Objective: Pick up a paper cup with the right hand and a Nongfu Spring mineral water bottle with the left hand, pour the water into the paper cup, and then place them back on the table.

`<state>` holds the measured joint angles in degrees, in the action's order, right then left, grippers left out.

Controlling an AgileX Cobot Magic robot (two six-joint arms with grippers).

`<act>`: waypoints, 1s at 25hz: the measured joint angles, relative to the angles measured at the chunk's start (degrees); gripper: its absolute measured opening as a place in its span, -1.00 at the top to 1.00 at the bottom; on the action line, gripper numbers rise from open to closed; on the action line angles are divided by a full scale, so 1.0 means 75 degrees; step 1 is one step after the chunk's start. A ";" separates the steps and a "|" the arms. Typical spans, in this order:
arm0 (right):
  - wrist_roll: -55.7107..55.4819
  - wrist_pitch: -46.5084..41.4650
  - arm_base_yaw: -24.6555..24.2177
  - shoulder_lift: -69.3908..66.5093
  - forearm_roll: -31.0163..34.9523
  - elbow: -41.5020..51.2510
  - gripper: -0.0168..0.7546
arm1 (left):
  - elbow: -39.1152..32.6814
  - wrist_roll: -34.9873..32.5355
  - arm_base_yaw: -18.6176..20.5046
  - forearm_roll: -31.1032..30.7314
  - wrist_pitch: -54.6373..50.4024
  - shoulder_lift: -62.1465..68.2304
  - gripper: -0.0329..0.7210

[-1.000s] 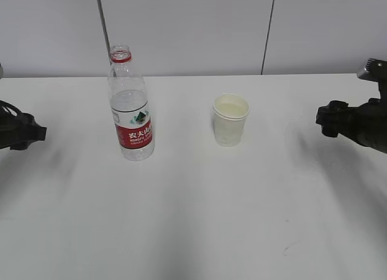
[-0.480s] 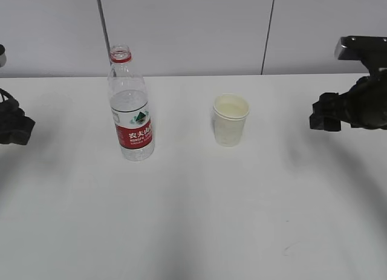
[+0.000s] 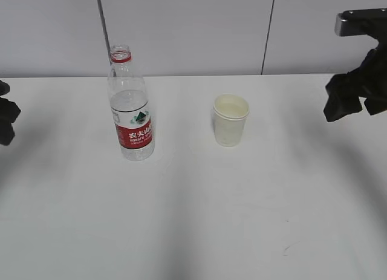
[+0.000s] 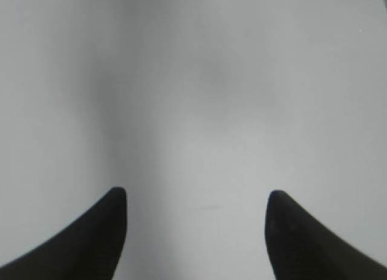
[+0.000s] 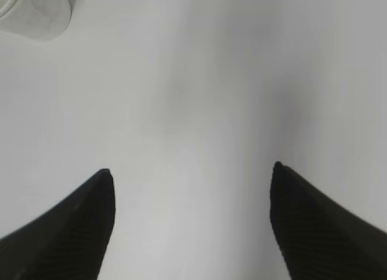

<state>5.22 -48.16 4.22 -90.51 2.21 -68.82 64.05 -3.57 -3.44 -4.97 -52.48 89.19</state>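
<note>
Standing upright on the table (image 3: 199, 219), left of centre: the Nongfu Spring mineral water bottle (image 3: 130, 107), tall, clear, ribbed plastic, uncapped, with a red neck ring and a red-and-white label carrying white characters and a small green logo. Inside it, the water (image 3: 128, 100), colourless, its level sitting above the label at roughly shoulder height. To its right and well apart, also upright: the paper cup (image 3: 230, 120), small, cream-white, tapered toward the base, matte, with a rolled rim, reaching less than half the bottle's height; contents not discernible. In the right wrist view, seen only as a pale blurred corner at top left (image 5: 33, 11). Underneath, a smooth plain white tabletop with a faint dark scuff near the front right. At the far left edge, the left hand (image 4: 196, 231), black, pointed fingers spread wide, empty, bare white surface between them. At the far right, raised above the surface and well clear of the cup, the right hand (image 5: 190, 216), likewise matte black, fingers wide apart, gripping nothing.
</note>
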 joint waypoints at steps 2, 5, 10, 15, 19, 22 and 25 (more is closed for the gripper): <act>0.0073 -0.0409 0.0000 0.0000 0.0000 -0.0240 -0.57 | 0.0034 0.0000 0.0000 0.0220 -0.0131 0.0000 -0.27; 0.0196 -0.0914 0.0000 0.0000 0.0000 -0.0511 -0.57 | 0.0034 0.0000 0.0000 0.0613 -0.0181 0.0000 -0.27; 0.0323 -0.1186 0.0000 0.0015 -0.0012 -0.0677 -0.57 | 0.0034 -0.0007 0.0000 0.0814 -0.0479 -0.0021 -0.27; 0.0323 -0.1385 0.0000 0.0016 -0.0012 -0.0677 -0.57 | -0.0212 -0.0007 0.0000 0.0894 -0.0550 -0.0434 -0.27; 0.0338 -0.1785 0.0000 0.0063 0.0155 -0.0677 -0.57 | -0.0899 -0.0007 0.0000 0.0931 -0.0488 -0.1111 -0.27; 0.0338 -0.1836 0.0000 0.0346 0.0503 -0.0548 -0.57 | -0.1427 -0.0066 0.0000 0.0931 -0.0450 -0.1685 -0.27; 0.0338 -0.1897 0.0000 0.0843 0.0725 -0.0353 -0.57 | -0.1902 -0.0092 0.0000 0.0940 -0.0367 -0.2335 -0.27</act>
<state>7.76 -62.39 4.22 -84.19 7.65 -71.46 49.79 -4.26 -3.44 2.08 -55.23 71.68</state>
